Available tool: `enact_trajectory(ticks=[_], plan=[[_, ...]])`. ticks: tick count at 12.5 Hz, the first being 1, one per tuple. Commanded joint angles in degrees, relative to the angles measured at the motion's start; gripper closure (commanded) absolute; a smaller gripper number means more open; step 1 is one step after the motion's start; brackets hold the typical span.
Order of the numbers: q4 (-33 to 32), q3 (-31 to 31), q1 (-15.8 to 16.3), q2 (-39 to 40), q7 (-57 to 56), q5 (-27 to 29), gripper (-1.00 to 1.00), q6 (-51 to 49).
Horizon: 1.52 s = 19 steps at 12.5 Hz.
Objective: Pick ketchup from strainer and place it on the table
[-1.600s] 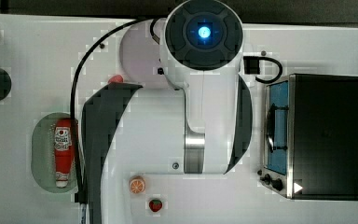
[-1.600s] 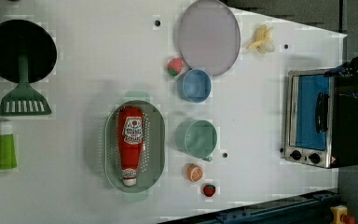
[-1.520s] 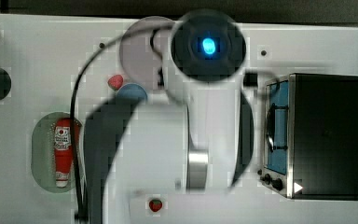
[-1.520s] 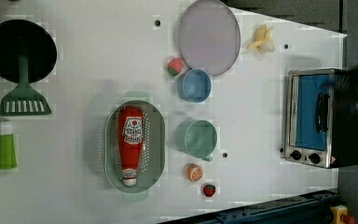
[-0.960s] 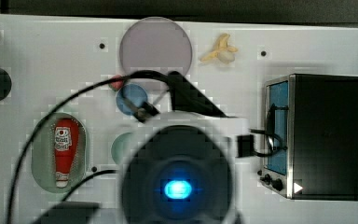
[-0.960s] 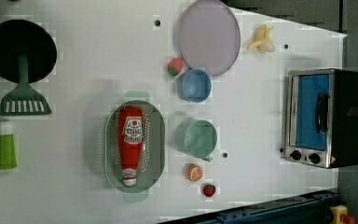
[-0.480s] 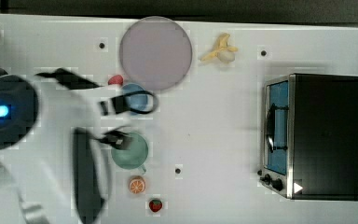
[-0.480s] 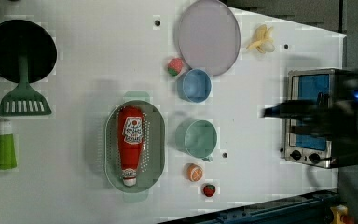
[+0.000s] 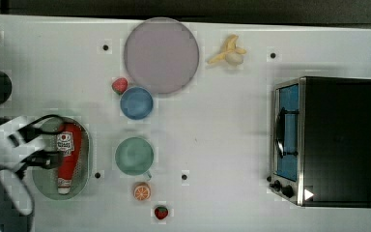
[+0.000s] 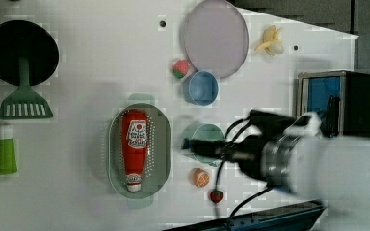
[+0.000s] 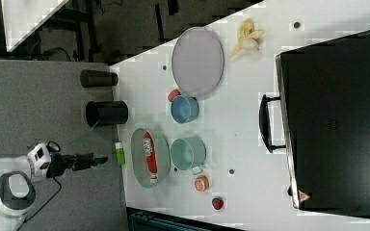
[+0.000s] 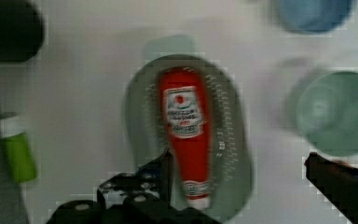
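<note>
**While Over the Strainer: Item Count and Gripper State**

While above the table [image 9: 232, 135], gripper [image 12: 237, 182] spread wide, pinching nothing, fingers either side of the bottle's cap end in the wrist view, not touching it.

- One ketchup [image 9: 68, 155]: lying flat inside the strainer [image 9: 84, 164], cap toward 6 o'clock in the top view.
- One strainer, at 9 o'clock of the green cup [image 9: 134, 155] in the top view.
- Two cups: green cup, plus blue cup [image 9: 136, 103] at 12 o'clock of it.
- One lilac plate [image 9: 161, 54], at 1 o'clock of the blue cup.
- Two strawberries: one [image 9: 120, 85] beside the blue cup, one [image 9: 161, 212] near the table's 6 o'clock edge.
- One orange half [image 9: 142, 191], at 6 o'clock of the green cup.
- One banana [image 9: 228, 52].
- One toaster oven [image 9: 338, 140], at 3 o'clock.
- One green spatula [image 10: 24, 98] and one green bottle [image 10: 4, 150], in the left view.
</note>
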Motion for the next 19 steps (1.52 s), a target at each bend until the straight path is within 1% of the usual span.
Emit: enact_trajectory(ticks=[1,3,4,6,9,13,15,17,18,19], plan=[[-4.13,3.13,-0.51,4.70,3.25,-0.52,-1.00,7.80],[-7.34,4.00,-0.24,8.51,3.31,-2.98,-1.00,16.32],[-8.54,3.96,-0.13,10.49,3.87,-5.45,-1.00,20.08],[-9.81,3.63,0.07,14.87,8.67,-11.01,-1.00,24.65],[-9.75,3.40,0.39,22.39,15.46,-18.99,-1.00,27.81],[-8.45,2.17,0.92,30.81,19.09,-29.53,-1.00,31.68],[-6.72,1.07,1.95,33.76,22.53,-33.83,-1.00,31.70],[-4.87,-0.08,3.44,36.14,25.06,-36.60,-1.00,31.58],[-4.20,-1.03,4.43,37.08,25.68,-37.89,-0.92,30.30],[-3.76,-2.11,5.46,37.76,25.68,-39.47,-0.68,29.94]])
